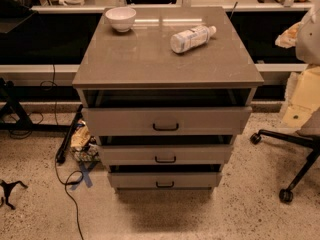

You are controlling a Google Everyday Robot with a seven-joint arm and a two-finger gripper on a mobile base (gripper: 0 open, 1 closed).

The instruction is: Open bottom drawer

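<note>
Speckled floor [240, 219]; bottom drawer [135, 180] ajar; bowl [120, 18], bottle [192, 38] on cabinet top [140, 54]; end effector partly in view at right.

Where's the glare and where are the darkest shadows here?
Camera view: glare streaks the cabinet top behind the bottle; black shadow fills the gap above the bottom drawer and darkens the floor below it; gripper partly in view at right.

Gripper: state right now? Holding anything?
Gripper: only partly in view at right, so its state, and whether it holds anything, cannot be told. Nothing touches the small black bar handle of the grey-beige bottom drawer.
</note>
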